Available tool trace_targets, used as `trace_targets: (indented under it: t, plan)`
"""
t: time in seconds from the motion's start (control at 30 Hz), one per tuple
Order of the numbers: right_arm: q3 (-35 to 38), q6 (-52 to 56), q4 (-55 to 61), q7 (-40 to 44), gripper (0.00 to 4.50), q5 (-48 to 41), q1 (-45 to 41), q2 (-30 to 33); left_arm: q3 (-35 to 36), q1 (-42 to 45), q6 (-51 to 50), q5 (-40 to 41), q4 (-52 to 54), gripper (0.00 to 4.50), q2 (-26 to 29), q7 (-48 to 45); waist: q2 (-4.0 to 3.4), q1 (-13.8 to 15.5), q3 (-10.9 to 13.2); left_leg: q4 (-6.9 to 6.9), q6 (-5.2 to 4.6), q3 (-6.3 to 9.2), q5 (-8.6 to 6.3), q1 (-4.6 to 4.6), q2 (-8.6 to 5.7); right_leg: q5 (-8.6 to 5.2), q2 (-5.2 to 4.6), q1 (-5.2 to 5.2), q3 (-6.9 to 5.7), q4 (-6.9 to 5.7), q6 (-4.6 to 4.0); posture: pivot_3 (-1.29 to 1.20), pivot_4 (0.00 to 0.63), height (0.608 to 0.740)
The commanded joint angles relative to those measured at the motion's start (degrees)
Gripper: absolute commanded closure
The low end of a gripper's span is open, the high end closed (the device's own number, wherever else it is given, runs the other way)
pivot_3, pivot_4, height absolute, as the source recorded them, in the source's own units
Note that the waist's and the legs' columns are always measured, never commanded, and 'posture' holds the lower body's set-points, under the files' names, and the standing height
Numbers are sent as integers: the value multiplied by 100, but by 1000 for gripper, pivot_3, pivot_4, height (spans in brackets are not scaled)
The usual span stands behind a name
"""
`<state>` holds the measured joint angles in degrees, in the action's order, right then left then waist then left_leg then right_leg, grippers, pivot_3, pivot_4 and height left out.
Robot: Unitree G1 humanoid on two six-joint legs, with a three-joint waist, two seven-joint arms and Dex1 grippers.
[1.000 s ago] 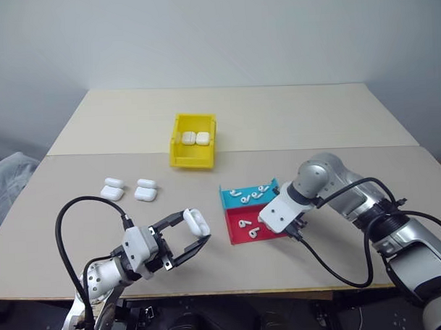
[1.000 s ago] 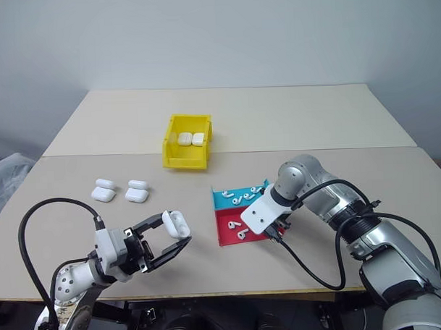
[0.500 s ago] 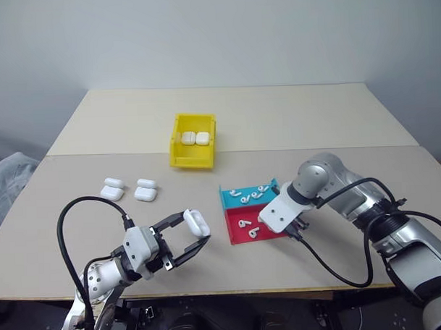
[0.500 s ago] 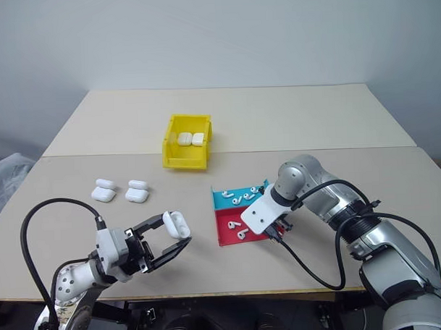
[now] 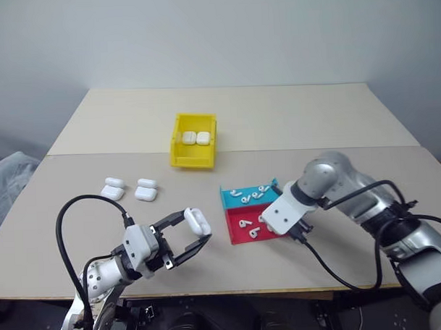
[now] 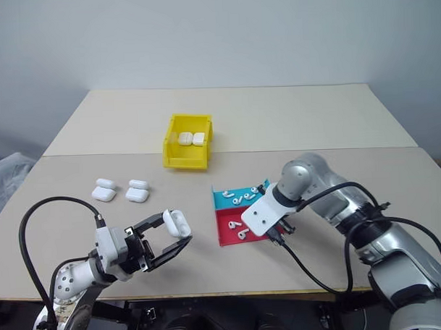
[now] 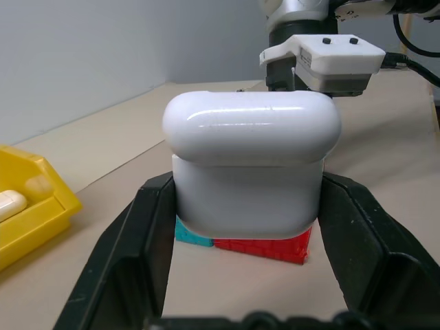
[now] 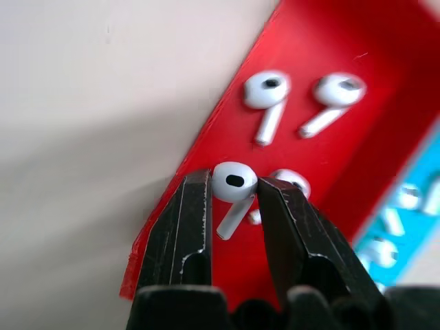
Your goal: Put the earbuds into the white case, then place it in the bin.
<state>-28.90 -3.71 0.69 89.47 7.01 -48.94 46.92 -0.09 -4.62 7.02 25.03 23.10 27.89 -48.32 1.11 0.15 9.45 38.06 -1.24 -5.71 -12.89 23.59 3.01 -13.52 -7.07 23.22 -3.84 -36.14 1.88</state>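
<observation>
At the near left, the left claw [image 5: 190, 233] is closed on the white case [image 5: 196, 222], which is held clear of the table [image 5: 313, 118] with its lid open, gripped by the body below the lid seam. Farther back on the left, two spare cases [image 5: 113, 188] are laid on the bare tabletop, well apart from everything else.

Toward the middle, the bin [image 5: 193, 160] is set on the table, and two white cases are seen side by side inside it, against its far end.

To the right of centre, the blue tray [image 5: 232, 201] and the red tray [image 5: 241, 237] are placed touching, the blue one behind. Several earbuds [image 6: 242, 198] are scattered in the blue tray; in the red tray three loose ones can be counted, though one is partly hidden behind a finger, so the count may be off. Just above the red tray's near edge, the right claw [image 8: 234, 199] is pinched on a single earbud [image 8: 234, 182], gripped by its head with the stem hanging between the fingers [image 8: 189, 220].

The table is a pale beige surface made of two panels joined by a seam, and a plain grey wall [image 5: 216, 35] is seen behind it.
</observation>
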Motion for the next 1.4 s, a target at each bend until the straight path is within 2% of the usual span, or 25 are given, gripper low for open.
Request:
trace_targets:
  t: [0.03, 0.17, 0.3, 0.43, 0.57, 0.87, 1.4]
  plan:
    - [1063, 752, 542, 38, 3287, -1183, -75, 98, 39, 271, -113, 433, 386, 1716, -26, -64, 0, 3, 0, 0, 0, 5, 0, 0, 0, 0, 0, -1, 0, 0, 0, 0, 150, 740]
    - [2035, 1739, 858, -462, 3287, -2420, -2, -131, -45, 519, -377, 898, 462, 1716, -151, -127, 0, -10, 0, 0, -1, 29, -1, -3, 1, 1, 1, -5, 1, 1, -1, 0, 150, 740]
    - [3073, 2309, 1082, -1277, 3287, -3495, 190, -544, -208, 825, -449, 1300, 227, 1716, -301, -663, 1, 20, 0, 0, -1, 28, -1, -2, -1, 1, 1, -8, -2, 0, -1, 0, 150, 740]
    - [3740, 2202, 1425, -1811, 3287, -4372, 535, -1139, -354, 1138, -786, 1645, 120, 1716, -228, -1186, 1, 46, 0, 0, -1, 11, -1, 0, -3, 1, 2, -9, -4, 1, -1, 0, 150, 740]
    - [3930, 1929, 1908, -1928, 3287, -5126, 915, -1755, -438, 1679, -848, 1755, -263, 1716, -340, -1705, 0, 48, -1, 1, -1, 8, 0, 2, -4, 1, 3, -8, -5, 0, 0, 0, 150, 740]
    - [3419, 1309, 2092, -1969, 3287, -4956, 1370, -2362, -456, 2266, -878, 1709, -664, 1716, -645, -2047, 0, 36, -1, 1, 0, 10, 1, 1, -4, 1, 7, -9, -4, -1, 1, 0, 150, 740]
    - [2765, 551, 1548, -1563, 3287, -4298, 1514, -2367, -471, 2150, -915, 1649, -439, 1716, -707, -1994, 0, 37, -1, 1, 0, 11, 1, 1, -4, 1, 7, -9, -3, 1, 2, 0, 150, 740]
